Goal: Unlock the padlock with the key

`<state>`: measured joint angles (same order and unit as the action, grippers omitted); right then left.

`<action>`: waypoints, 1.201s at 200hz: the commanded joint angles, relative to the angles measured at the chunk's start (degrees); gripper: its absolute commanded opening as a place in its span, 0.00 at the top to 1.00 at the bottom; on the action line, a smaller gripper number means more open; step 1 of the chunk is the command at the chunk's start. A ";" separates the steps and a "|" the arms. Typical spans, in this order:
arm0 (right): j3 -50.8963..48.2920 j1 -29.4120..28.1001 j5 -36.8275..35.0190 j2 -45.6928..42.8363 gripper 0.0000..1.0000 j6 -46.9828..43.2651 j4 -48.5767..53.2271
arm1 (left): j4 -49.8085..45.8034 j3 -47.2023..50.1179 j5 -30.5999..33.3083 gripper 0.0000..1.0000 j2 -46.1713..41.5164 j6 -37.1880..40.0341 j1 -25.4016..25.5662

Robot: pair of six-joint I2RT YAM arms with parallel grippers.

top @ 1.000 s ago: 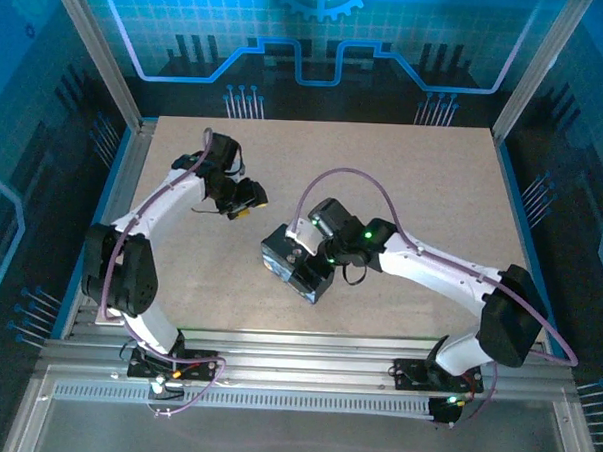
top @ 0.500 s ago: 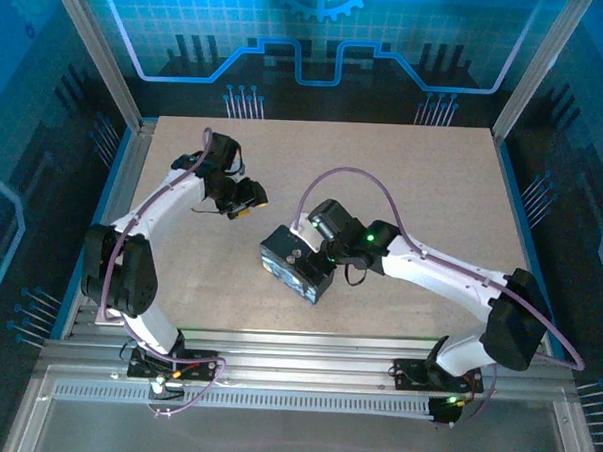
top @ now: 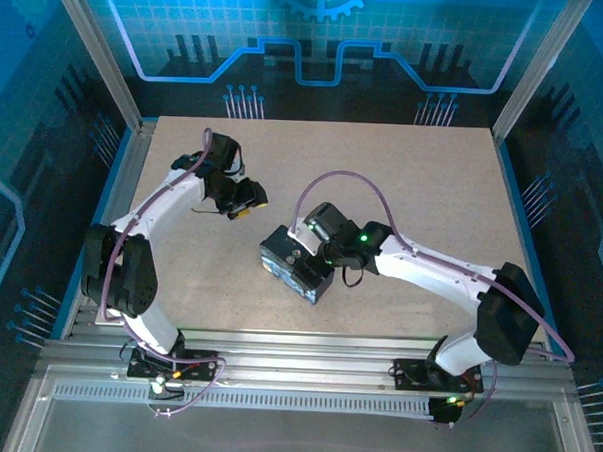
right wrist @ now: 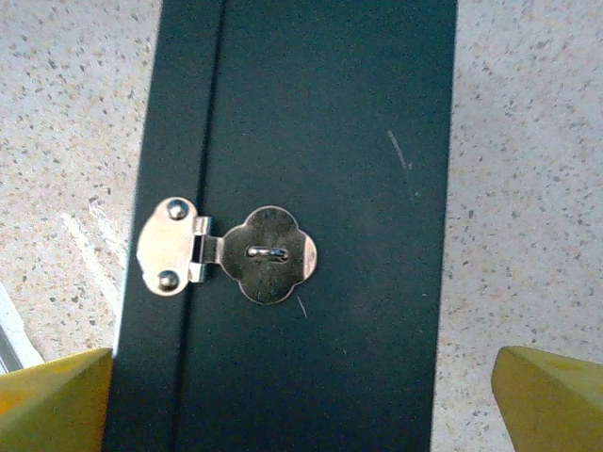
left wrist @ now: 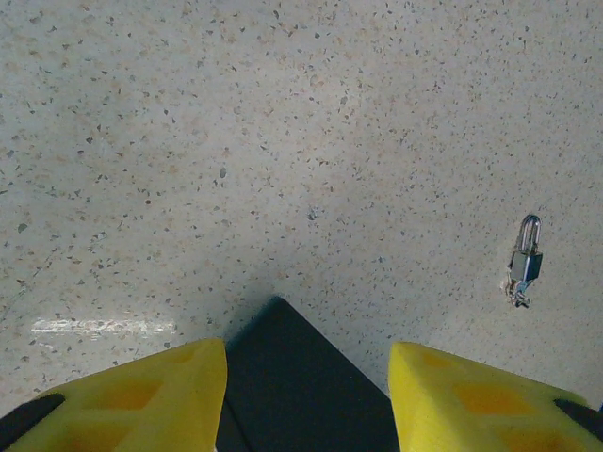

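Bench: speckled pale bench (top: 403, 190) is lying under both arms, with a blue-lit patterned wall (top: 319, 47) standing behind it.
Left jaws: standing spread, with the yellow fingertips (left wrist: 141, 391) gripping nothing and hovering over bare bench.
Padlock: the padlock (left wrist: 526, 256) is lying flat on the bench, off to the right in the left wrist view, well apart from the fingertips, with its shackle pointing away.
Key: a small bit is sticking out at the padlock's lower end, too small to tell whether it is the key.
Right jaws: standing spread wide, with the yellow fingertips (right wrist: 551, 395) straddling a dark box (right wrist: 330, 141) and pinching nothing.
Box: it is lying on the bench with its silvery hasp (right wrist: 259, 254) folded over a staple.
Arms: the left arm (top: 157, 215) is reaching in from the left, and the right arm (top: 439, 277) is reaching over the box near the middle.
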<state>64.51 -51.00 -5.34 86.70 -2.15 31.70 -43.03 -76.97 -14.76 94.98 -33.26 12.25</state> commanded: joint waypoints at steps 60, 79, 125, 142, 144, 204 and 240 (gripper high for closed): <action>-4.59 6.06 6.45 -1.20 0.09 7.85 -5.90 | 0.21 1.23 -0.70 0.50 -1.29 0.12 -0.39; -6.91 10.00 13.97 -2.13 0.11 10.57 -9.16 | 0.31 1.26 -0.73 0.50 -1.21 -0.05 -0.39; -11.99 19.78 29.77 -2.62 0.13 18.48 -18.68 | 0.35 1.03 -1.06 0.50 -0.94 -0.44 -0.39; -13.09 22.43 34.83 -2.51 0.13 22.50 -22.63 | 0.32 0.91 -1.09 0.50 -1.02 -0.45 -0.43; -13.40 22.79 35.46 -2.39 0.13 23.15 -23.41 | 0.27 0.87 -1.06 0.50 -0.96 -0.44 -0.40; -15.38 31.00 47.12 9.36 0.13 39.81 -38.34 | -2.33 -2.32 -0.09 0.50 -0.17 2.38 2.38; -11.15 31.53 44.54 13.72 0.13 40.14 -36.98 | -4.00 -3.10 3.81 0.50 -0.36 3.91 4.98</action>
<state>49.80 -20.01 38.28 99.02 35.62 -3.20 -44.45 -78.54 -13.65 94.98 -31.79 15.79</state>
